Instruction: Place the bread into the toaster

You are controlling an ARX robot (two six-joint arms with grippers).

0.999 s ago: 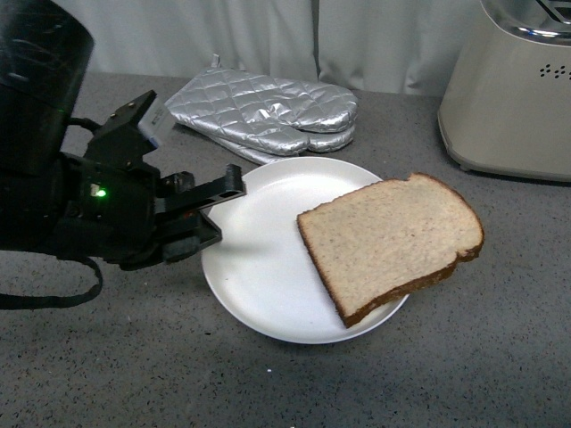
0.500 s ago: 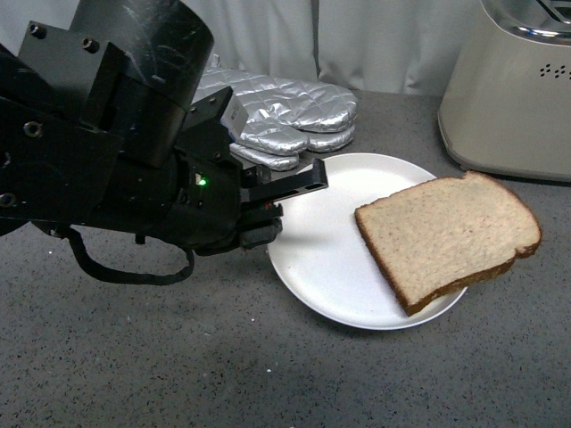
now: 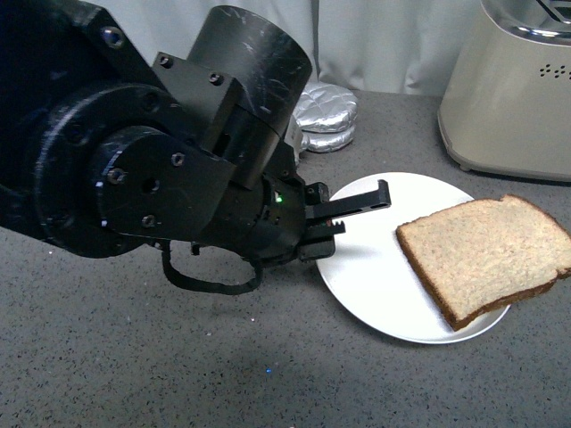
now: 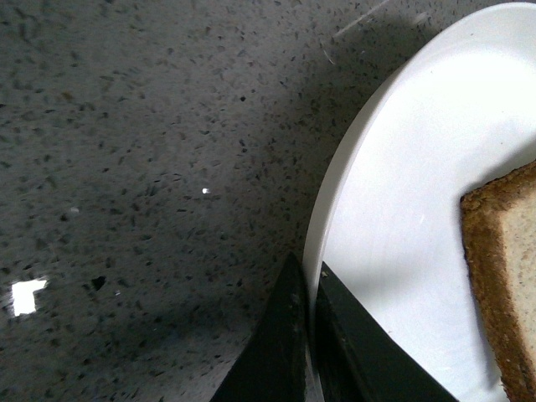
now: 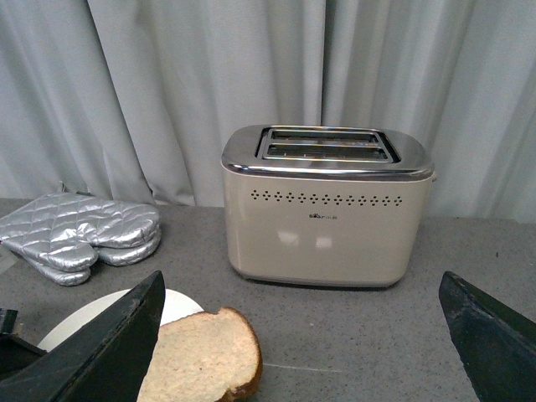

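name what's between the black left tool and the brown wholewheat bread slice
Only bare surface of the round white plate, per the front and left wrist views.

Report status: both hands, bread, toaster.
Left hand clamped on plate, at rim. Right hand open, empty. Bread on plate, overhanging edge. Toaster slots unobstructed.

The bread (image 3: 486,254) lies on the plate (image 3: 375,276) (overhanging its right rim), the toaster (image 3: 513,98) behind-right, the mitts (image 3: 326,116) behind-left.

Surface: grey speckled countertop (image 3: 134,357), matte | Backdrop: pale grey pleated curtain (image 5: 167,84) hung along its far edge | Light: small bright glints noted on countertop, soft shadows cast
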